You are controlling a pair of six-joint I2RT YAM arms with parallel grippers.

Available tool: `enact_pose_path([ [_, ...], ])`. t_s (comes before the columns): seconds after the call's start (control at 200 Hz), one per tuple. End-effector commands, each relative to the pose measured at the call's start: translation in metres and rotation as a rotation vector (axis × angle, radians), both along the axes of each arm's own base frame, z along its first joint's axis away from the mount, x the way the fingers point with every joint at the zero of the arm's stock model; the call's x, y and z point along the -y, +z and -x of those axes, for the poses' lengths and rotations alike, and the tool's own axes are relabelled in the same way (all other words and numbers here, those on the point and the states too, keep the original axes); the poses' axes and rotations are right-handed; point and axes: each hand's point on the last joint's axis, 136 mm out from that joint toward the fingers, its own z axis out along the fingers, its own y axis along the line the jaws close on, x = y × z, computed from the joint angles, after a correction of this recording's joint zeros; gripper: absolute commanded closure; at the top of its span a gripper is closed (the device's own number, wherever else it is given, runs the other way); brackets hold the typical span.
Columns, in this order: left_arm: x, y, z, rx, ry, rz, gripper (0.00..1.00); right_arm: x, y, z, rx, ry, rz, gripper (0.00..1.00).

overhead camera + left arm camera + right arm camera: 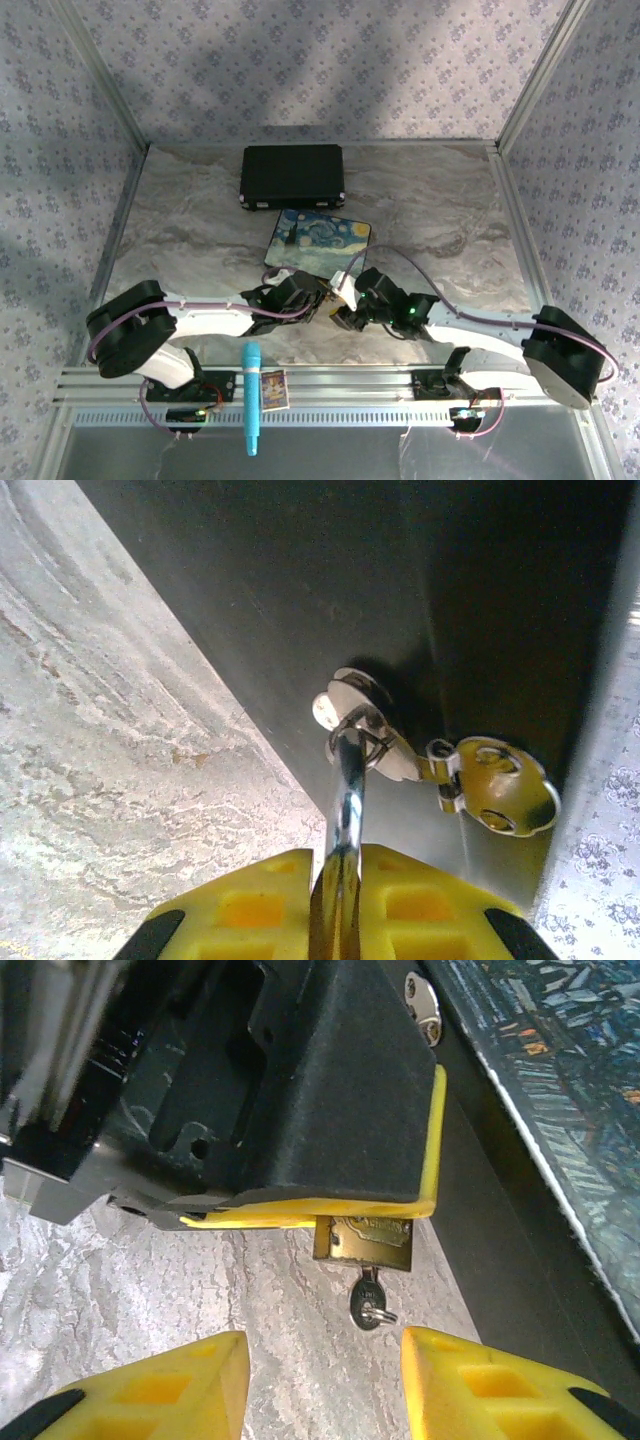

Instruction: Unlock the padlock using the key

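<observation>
Right gripper (325,1375): yellow fingers right at the lens, low in the right wrist view, spread wide with nothing between them but marbled tabletop (270,1310).
Key (367,1300): just above that gap, centre frame. It hangs out of the lock's underside with a small ring on its head, and neither finger touches it.
Padlock (365,1243): brass body directly above the key, with its top tucked under a yellow pad edge.
Left gripper (340,868): that pad is its own. In the left wrist view the yellow fingers sit bottom centre, pressed together and pinching the padlock by its silver metal.
Shackle (348,780): runs up from the pinch to mid-frame and is threaded through the hasp (365,725) on the dark side wall of the painted box (300,580).
Overhead: both arms meet nose to nose at lower centre, just below the painted box. A black case (293,177) lies farther up the frame.
Done so far: the key looks seated in the keyhole, and the lock is steadied for the turn.
Left to do: the key needs pinching and twisting. The shackle looks closed through the hasp, so I'd call it not yet unlocked. Whether the key has turned at all, I cannot tell.
</observation>
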Motion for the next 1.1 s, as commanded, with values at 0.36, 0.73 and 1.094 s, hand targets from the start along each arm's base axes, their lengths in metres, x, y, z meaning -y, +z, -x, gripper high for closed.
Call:
enact_pose_path([
  [0.36,-0.006,-0.003,0.008,-0.011,-0.023,0.0,1.0,-0.01,0.004,-0.024,0.066,-0.026,-0.011,0.69],
  [0.73,0.001,-0.002,0.012,-0.016,-0.047,0.041,1.0,-0.019,0.003,-0.021,0.022,0.016,-0.063,0.76],
  [1.094,0.001,-0.003,0.014,-0.01,-0.059,0.023,1.0,-0.018,0.0,-0.023,-0.048,0.012,-0.132,0.94],
])
